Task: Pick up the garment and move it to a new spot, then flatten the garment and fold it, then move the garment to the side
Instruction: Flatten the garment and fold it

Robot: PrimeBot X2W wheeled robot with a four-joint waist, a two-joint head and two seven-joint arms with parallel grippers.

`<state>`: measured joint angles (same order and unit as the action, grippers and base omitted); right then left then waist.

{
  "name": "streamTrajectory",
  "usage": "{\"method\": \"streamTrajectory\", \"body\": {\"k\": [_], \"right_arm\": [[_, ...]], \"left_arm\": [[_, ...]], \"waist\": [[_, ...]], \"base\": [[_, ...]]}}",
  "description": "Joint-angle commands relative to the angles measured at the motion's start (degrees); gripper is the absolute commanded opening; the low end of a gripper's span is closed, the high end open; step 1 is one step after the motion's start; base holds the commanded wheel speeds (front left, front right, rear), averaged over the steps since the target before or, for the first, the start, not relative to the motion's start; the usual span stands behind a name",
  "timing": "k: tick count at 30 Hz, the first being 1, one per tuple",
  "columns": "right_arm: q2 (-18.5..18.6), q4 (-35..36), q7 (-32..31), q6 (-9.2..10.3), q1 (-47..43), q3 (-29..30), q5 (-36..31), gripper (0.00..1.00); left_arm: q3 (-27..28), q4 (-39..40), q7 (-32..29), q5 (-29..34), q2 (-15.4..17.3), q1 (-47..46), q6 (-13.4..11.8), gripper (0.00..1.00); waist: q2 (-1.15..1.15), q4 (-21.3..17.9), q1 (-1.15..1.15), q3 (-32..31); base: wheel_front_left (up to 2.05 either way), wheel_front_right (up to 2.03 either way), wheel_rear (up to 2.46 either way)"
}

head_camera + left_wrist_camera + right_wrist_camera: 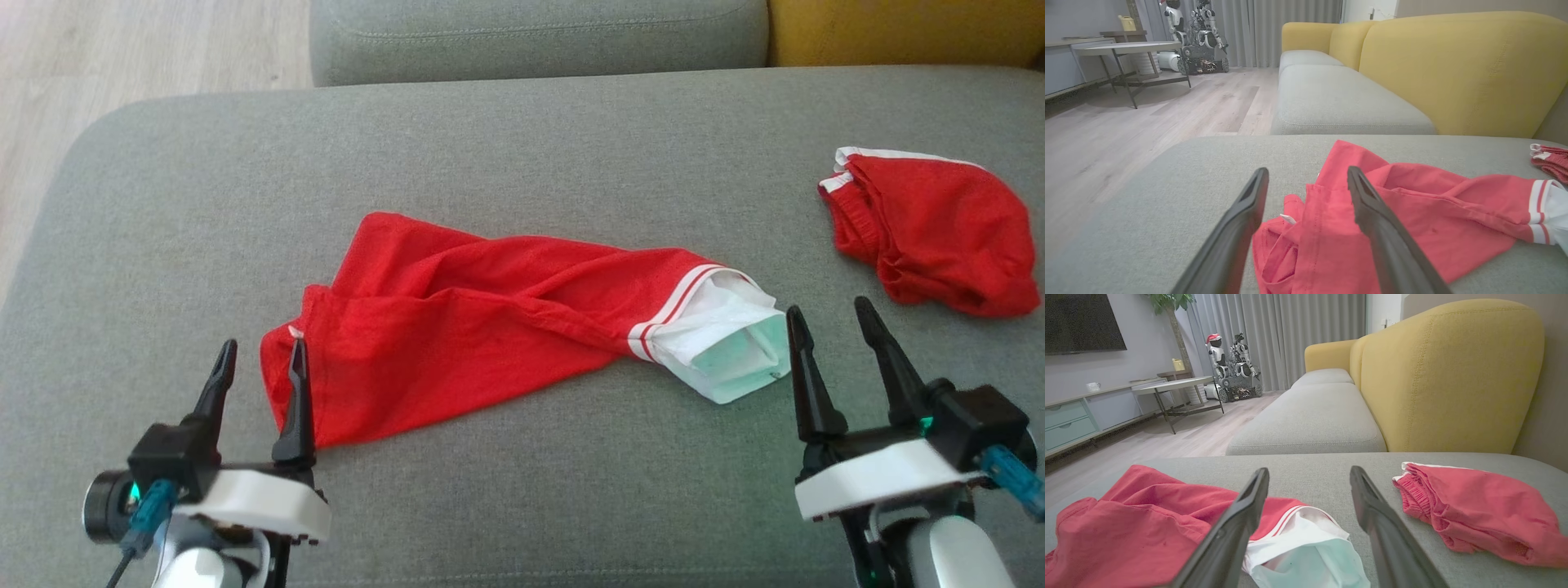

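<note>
The garment (490,318) is red with a white-striped cuff and a white end (722,347). It lies stretched left to right, rumpled, in the middle of the grey couch seat (522,139). My left gripper (263,347) is open at the garment's left end, its inner finger over the red edge. In the left wrist view the left gripper (1307,170) has the garment (1412,204) lying beneath and beyond its fingers. My right gripper (826,310) is open just right of the white end and holds nothing. In the right wrist view the right gripper (1309,470) has the garment (1139,522) to its left.
A second red garment (931,229) lies bunched at the seat's right (1474,510). A yellow backrest (1445,375) rises behind it and another grey cushion (539,33) adjoins the far side. Wooden floor (122,49) lies past the left edge. A table (1122,49) and another robot (1200,36) stand far off.
</note>
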<state>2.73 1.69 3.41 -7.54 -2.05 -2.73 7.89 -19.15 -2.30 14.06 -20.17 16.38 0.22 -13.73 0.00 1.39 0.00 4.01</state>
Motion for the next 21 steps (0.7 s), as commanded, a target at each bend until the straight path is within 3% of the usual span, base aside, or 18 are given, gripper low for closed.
{"method": "streamTrajectory", "body": {"k": [1, 21], "right_arm": [[0.15, 2.76, -0.56, 0.05, 0.96, -0.89, 0.11, 1.00], [0.15, 3.64, -1.20, 0.05, 0.48, -0.59, 1.01, 1.00]], "left_arm": [[2.53, 2.59, -0.33, 0.47, 1.56, -1.41, -0.58, 1.00], [1.73, 2.53, -1.66, -0.72, 2.20, -2.46, 0.35, 1.00]], "waist": [[0.00, -0.08, 0.00, -0.10], [0.00, -0.14, 0.00, 0.40]], "base": [[0.00, 0.00, 0.00], [0.00, 0.00, 0.00]]}}
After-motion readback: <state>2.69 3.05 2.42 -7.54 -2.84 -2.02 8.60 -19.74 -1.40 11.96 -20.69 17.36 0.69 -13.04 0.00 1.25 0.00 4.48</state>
